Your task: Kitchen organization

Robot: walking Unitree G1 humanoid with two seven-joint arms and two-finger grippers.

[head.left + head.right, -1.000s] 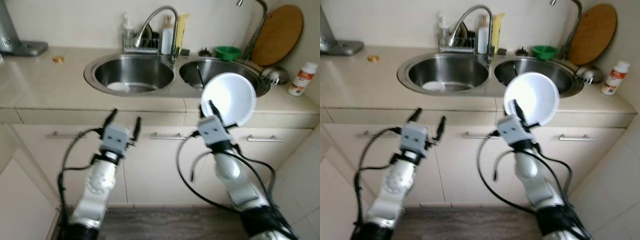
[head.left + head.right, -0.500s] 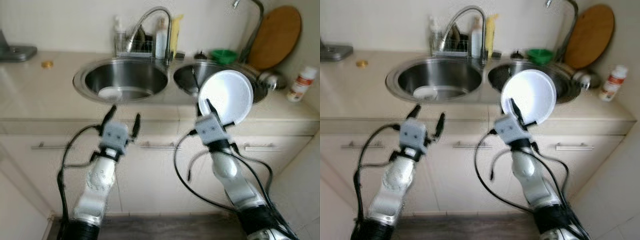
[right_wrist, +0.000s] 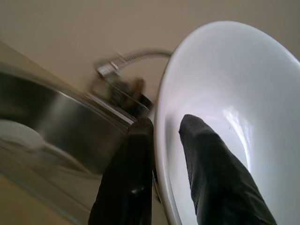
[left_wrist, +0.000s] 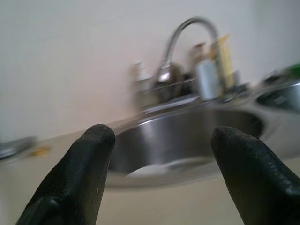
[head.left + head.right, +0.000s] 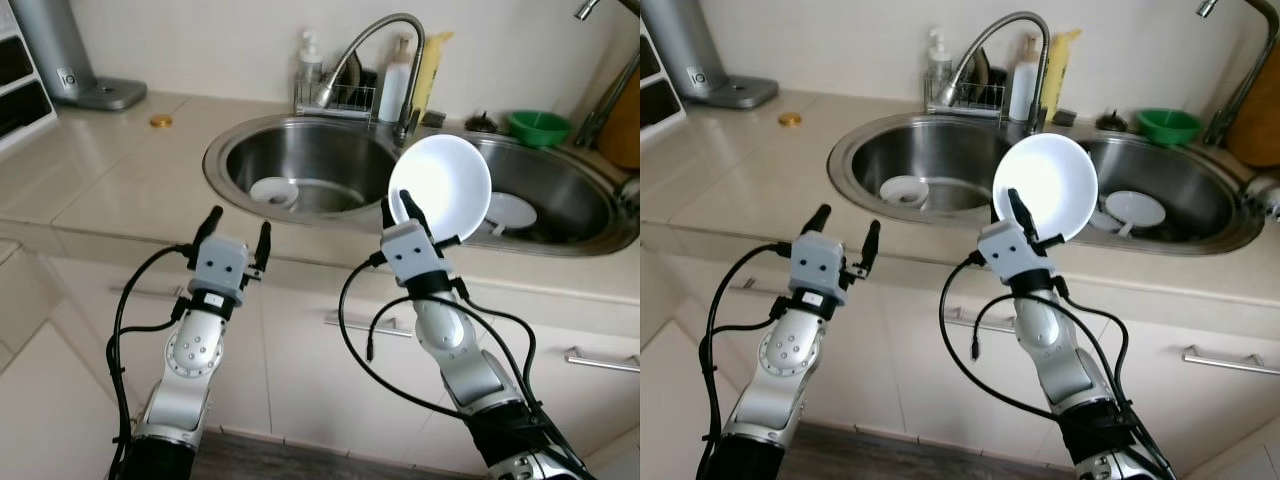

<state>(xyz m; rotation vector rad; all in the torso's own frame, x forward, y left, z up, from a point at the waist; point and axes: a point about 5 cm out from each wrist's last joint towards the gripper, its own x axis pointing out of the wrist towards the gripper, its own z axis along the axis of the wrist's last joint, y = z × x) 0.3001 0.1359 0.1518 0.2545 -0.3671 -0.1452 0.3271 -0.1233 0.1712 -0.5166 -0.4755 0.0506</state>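
Above the near edge of the beige surface [image 5: 120, 170], a round white bowl [image 5: 441, 187] is held tilted by its rim, glossy and plain. Left: left pincer [image 5: 235, 232], fingers apart, empty, before the left sink basin [image 5: 300, 170] holding a small white dish [image 5: 272, 190]. Right: right pincer [image 5: 402, 212] clamped on the bowl's rim, forearm raised; a white plate [image 5: 510, 211] lies in the right basin [image 5: 560, 195].
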